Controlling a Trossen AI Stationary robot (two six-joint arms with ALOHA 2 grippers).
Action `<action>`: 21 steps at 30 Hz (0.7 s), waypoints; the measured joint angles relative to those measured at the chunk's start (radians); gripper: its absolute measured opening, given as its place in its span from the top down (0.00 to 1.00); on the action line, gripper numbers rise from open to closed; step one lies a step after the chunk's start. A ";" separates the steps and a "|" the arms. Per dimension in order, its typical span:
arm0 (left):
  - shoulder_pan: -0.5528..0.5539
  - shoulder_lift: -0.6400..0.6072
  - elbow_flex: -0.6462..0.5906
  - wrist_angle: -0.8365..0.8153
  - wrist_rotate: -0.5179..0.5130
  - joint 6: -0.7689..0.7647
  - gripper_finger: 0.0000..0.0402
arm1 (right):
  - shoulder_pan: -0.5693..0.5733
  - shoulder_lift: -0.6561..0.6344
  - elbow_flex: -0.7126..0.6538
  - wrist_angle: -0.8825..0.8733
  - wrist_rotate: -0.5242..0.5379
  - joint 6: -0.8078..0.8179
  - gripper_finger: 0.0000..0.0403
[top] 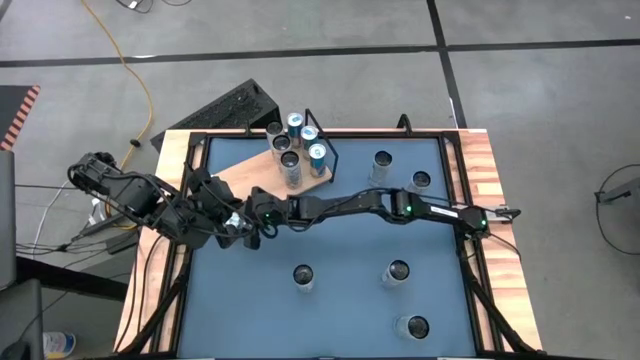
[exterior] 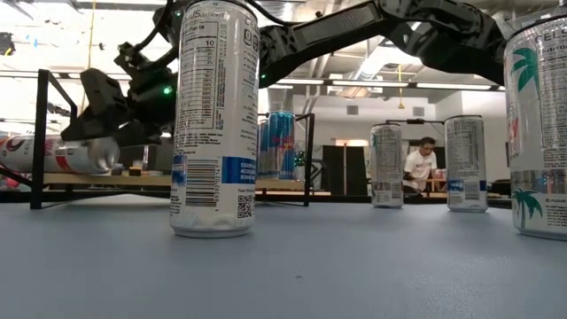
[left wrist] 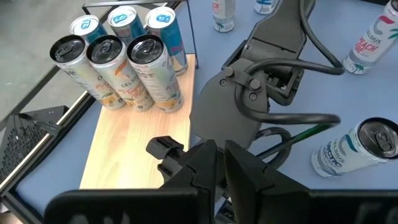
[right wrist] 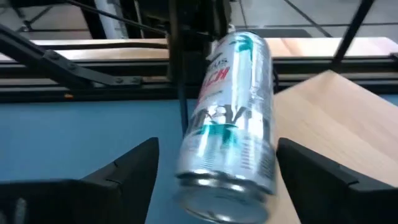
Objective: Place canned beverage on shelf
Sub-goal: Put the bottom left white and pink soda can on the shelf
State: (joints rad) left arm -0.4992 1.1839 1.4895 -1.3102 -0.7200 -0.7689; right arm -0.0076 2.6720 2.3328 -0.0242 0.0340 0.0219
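The silver-and-teal beverage can (right wrist: 230, 118) is tilted between the spread fingers of the right hand (right wrist: 214, 174), at the edge of the pale-wood shelf board (left wrist: 140, 140) on the blue worktop (top: 340, 250). Six cans (left wrist: 121, 62) stand upright at the shelf's wire-framed end. The left hand (left wrist: 217, 165), fingers nearly shut, holds the tilted can up by its top end.

- The right arm stretches far across toward the left arm, its right gripper (right wrist: 214, 168) spread wide, one dark finger to each side.
- Just beside it, the left gripper (left wrist: 219, 163) has its fingers nearly shut on the can's top end.
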 joint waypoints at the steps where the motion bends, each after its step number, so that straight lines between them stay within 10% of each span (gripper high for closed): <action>1: 0.000 0.000 0.000 0.000 0.000 0.000 0.95 | -0.001 0.000 0.000 -0.003 -0.006 0.004 0.25; 21: 0.000 0.000 0.000 0.000 0.000 -0.003 0.95 | -0.004 -0.049 0.005 -0.308 -0.008 0.005 0.51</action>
State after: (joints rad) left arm -0.4992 1.1839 1.4895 -1.3106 -0.7199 -0.7721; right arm -0.0117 2.6228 2.3383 -0.3324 0.0255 0.0270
